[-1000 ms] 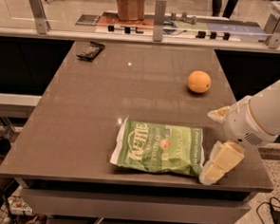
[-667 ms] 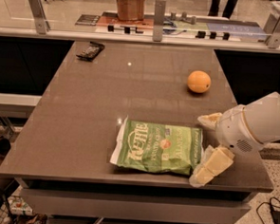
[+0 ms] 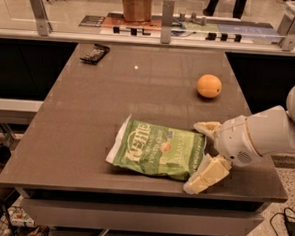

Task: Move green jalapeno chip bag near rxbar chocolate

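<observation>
The green jalapeno chip bag (image 3: pixel 158 149) lies flat near the front edge of the brown table (image 3: pixel 103 97), its white "Kettle" lettering facing up. The rxbar chocolate (image 3: pixel 95 53) is a small dark bar at the table's far left corner, far from the bag. My gripper (image 3: pixel 201 156) comes in from the right and is open, with one cream finger (image 3: pixel 207 127) at the bag's far right corner and the other (image 3: pixel 205 175) at its near right corner. The jaws straddle the bag's right edge without closing on it.
A round orange fruit (image 3: pixel 209 86) sits on the right side of the table, behind my gripper. A glass barrier with metal posts (image 3: pixel 167 21) runs along the table's far edge. A brown basket stands beyond it.
My gripper has moved left toward the bag, so its open fingers now straddle the bag's right edge. The bag has shifted a little left; the bar and orange have not moved.
</observation>
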You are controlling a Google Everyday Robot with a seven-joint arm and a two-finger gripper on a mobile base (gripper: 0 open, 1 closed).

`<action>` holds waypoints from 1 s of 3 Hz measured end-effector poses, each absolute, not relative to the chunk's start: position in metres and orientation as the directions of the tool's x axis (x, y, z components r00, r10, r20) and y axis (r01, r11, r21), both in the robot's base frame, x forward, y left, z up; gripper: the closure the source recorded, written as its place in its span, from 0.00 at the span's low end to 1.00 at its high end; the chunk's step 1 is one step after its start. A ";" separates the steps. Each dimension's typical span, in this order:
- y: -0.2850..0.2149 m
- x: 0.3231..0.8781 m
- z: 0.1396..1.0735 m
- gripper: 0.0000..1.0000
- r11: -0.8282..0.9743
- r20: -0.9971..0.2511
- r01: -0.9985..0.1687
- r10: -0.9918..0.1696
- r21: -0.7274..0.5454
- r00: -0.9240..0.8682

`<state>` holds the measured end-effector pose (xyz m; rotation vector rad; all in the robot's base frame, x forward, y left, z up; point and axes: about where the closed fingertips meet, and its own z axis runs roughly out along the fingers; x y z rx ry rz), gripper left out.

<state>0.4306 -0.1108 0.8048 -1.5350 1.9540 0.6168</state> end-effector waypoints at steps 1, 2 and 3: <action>-0.111 0.431 0.808 0.62 0.234 -0.684 -0.972 -0.708 0.008 -0.176; -0.111 0.431 0.812 0.86 0.234 -0.684 -0.972 -0.708 0.008 -0.176; -0.111 0.431 0.816 1.00 0.234 -0.685 -0.972 -0.707 0.008 -0.176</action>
